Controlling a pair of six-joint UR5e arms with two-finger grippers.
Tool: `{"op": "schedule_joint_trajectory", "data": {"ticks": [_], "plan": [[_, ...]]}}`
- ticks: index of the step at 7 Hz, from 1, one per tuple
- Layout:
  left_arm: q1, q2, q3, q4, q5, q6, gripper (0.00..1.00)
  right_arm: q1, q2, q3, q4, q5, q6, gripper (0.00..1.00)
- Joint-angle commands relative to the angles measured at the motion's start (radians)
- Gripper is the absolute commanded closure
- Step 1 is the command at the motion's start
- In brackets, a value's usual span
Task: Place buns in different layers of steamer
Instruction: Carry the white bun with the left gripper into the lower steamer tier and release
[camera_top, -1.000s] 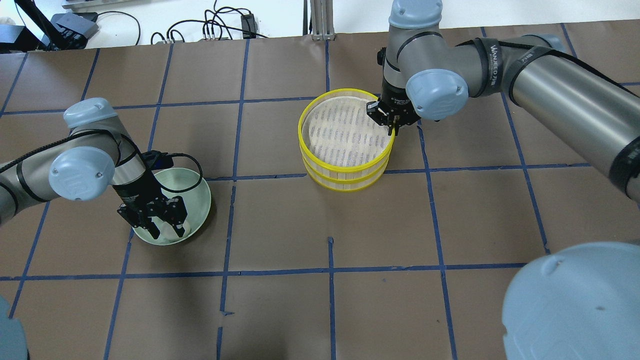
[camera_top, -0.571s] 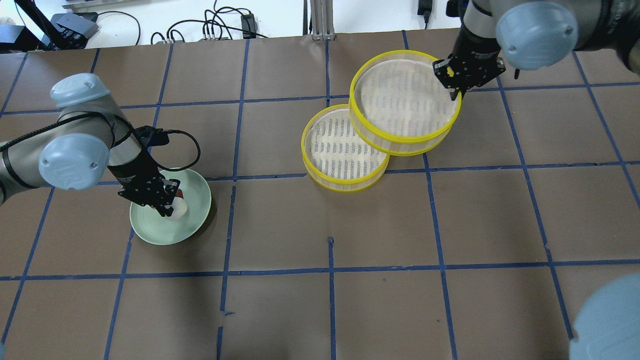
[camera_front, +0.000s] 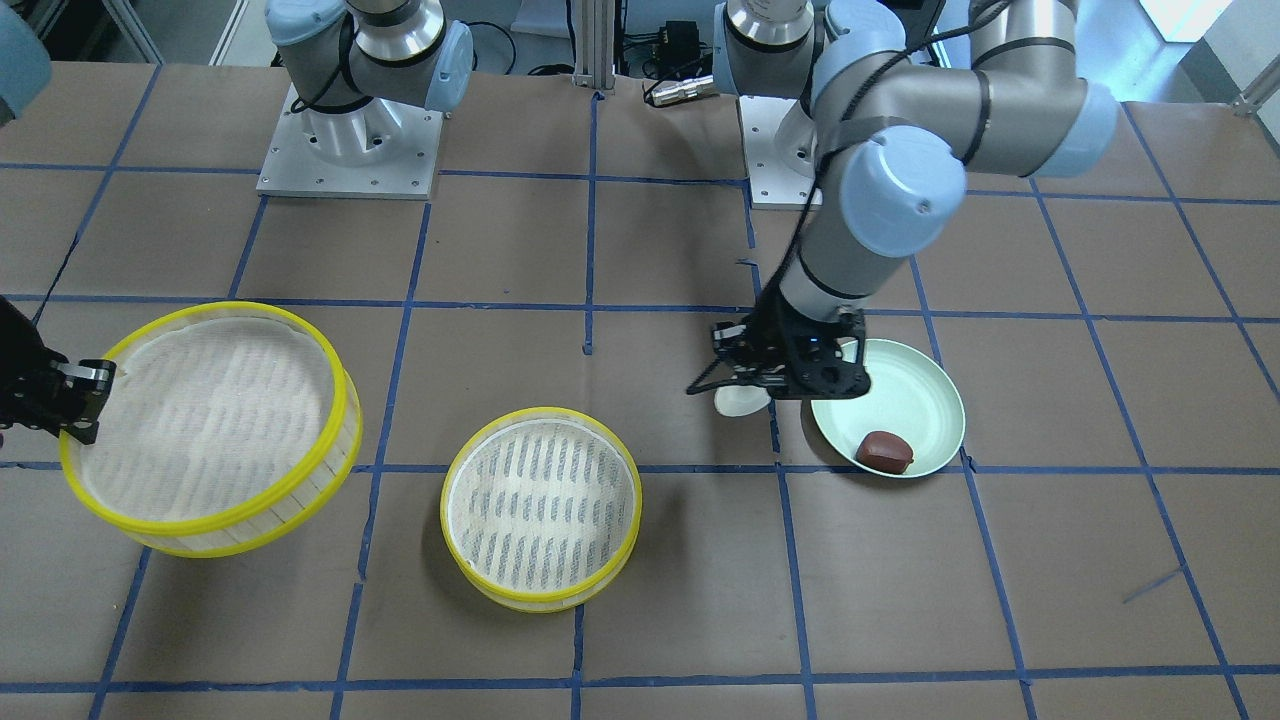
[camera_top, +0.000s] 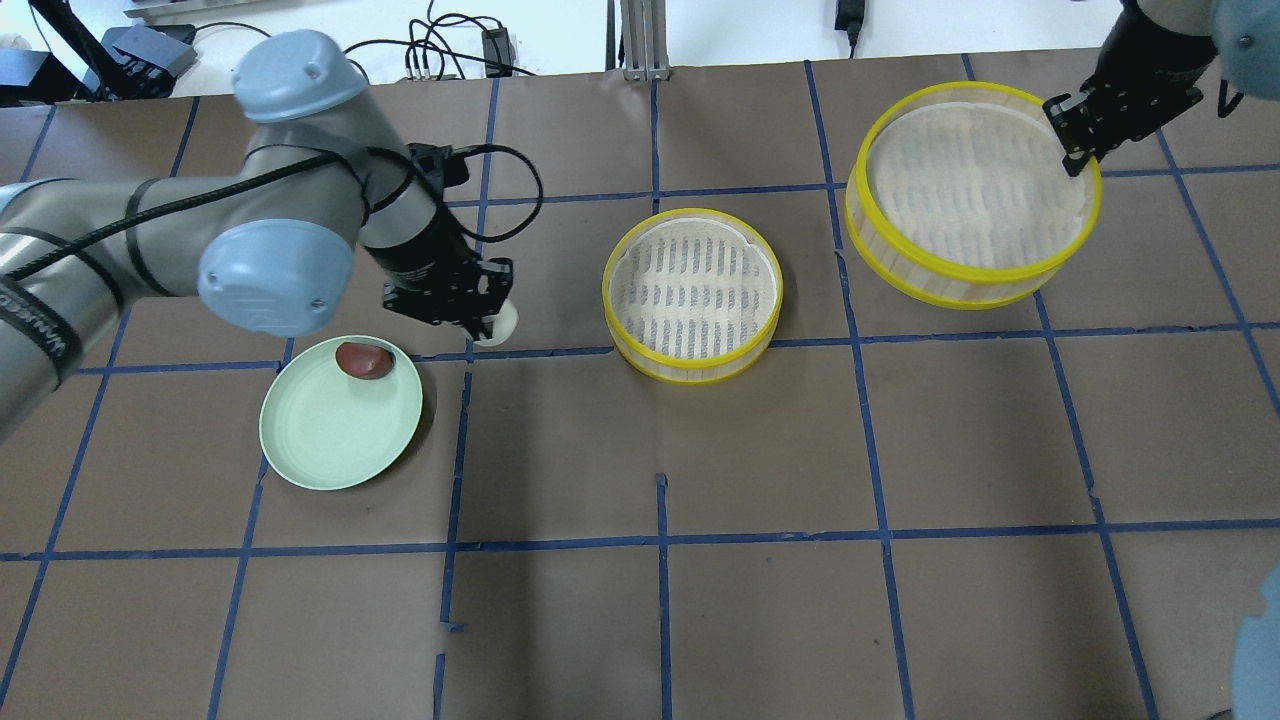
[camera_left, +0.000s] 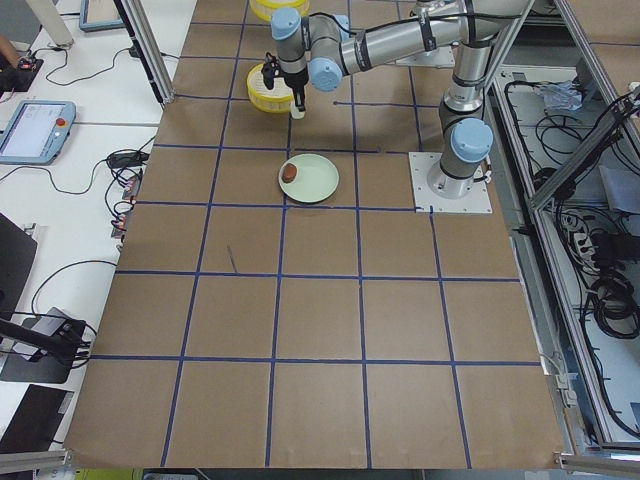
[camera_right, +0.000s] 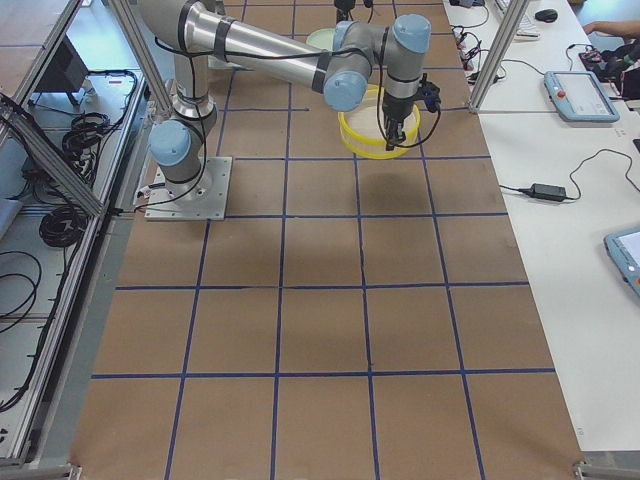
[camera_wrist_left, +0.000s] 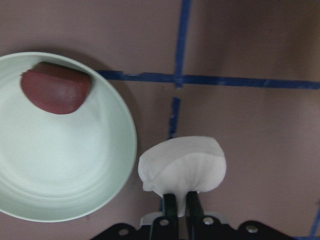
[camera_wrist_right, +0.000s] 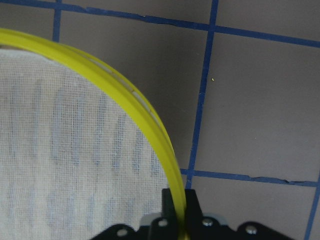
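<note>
Brown taped table (camera_top: 640, 600): left tool (camera_wrist_left: 181, 200) pinches white bun (camera_wrist_left: 182, 164); right tool (camera_wrist_right: 180, 205) clamps steamer layer (camera_wrist_right: 75, 165) by rim.

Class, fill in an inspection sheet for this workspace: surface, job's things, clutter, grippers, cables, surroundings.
Surface: brown table with a blue tape grid.
Job's things: lower steamer layer empty on the table; upper layer held off to the side; white bun beside the green plate; brown bun on the plate.
Clutter: nothing seen.
Grippers: left gripper shut on the white bun; right gripper shut on the upper layer's rim.
Cables: cables beyond the far edge.
Surroundings: teach pendant on a side bench.
</note>
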Motion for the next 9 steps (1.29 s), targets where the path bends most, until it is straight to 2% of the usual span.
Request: {"op": "schedule_joint_trajectory", "data": {"ticks": [1, 2, 3, 5, 6, 7, 8, 9], "plan": [[-0.190, -0.146, 0.063, 0.313, -0.094, -0.193, 0.81, -0.028, 0.036, 0.006, -0.022, -0.011, -0.068, 0.95], [-0.236, -0.200, 0.091, 0.386, -0.093, -0.266, 0.76, -0.028, 0.034, 0.014, -0.022, -0.010, -0.066, 0.95], [-0.239, -0.223, 0.097, 0.391, -0.083, -0.286, 0.01, -0.028, 0.033, 0.027, -0.024, -0.008, -0.066, 0.95], [-0.239, -0.202, 0.099, 0.391, -0.076, -0.270, 0.00, -0.028, 0.028, 0.030, -0.024, -0.002, -0.052, 0.95], [-0.194, -0.187, 0.074, 0.388, 0.026, -0.065, 0.00, -0.020, 0.022, 0.029, -0.019, 0.004, -0.013, 0.95], [-0.087, -0.167, 0.051, 0.346, 0.115, 0.142, 0.00, 0.018, 0.019, 0.027, -0.007, 0.007, 0.150, 0.96], [0.031, -0.102, -0.022, 0.306, 0.125, 0.249, 0.00, 0.129, 0.022, 0.024, -0.018, 0.023, 0.273, 0.96], [0.141, -0.020, -0.115, 0.296, 0.128, 0.414, 0.00, 0.238, 0.040, 0.023, -0.024, 0.042, 0.475, 0.96]]}}
